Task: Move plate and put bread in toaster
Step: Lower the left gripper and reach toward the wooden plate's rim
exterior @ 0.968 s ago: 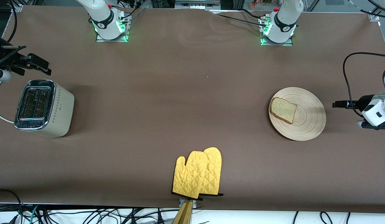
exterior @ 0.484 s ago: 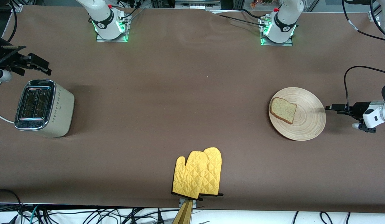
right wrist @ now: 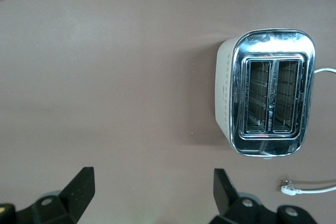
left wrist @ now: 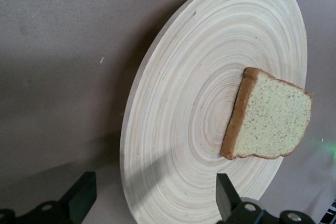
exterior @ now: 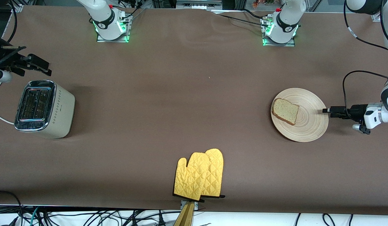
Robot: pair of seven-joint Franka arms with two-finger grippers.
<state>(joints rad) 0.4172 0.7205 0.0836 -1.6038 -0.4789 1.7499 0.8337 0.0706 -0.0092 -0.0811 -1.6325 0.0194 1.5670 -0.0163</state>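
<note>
- Your left gripper [exterior: 326, 110] sits low at the plate [exterior: 310, 125] edge, on the side toward the left arm's end of the table, jaws spread wide and holding nothing.
- In the left wrist view the two fingers [left wrist: 81, 200] straddle the plate's rim [left wrist: 131, 129], one to each side of it, so the rim lies straight ahead of the jaws.
- The bread [exterior: 285, 111] lies flat on the plate, on the half away from your left gripper, overhanging the rim toward the table's middle.
- The toaster [exterior: 43, 108] stands at the right arm's end, well apart from the plate, slots up and empty.
- Your right gripper [exterior: 30, 64] waits high above the table, jaws also spread and empty; its wrist view looks straight down on the slots [right wrist: 272, 103].
- My read: the plate comes first, and the left arm is far nearer to it.
- Yellow mitts [exterior: 200, 175] lie at the table's near edge, clear of both arms.
</note>
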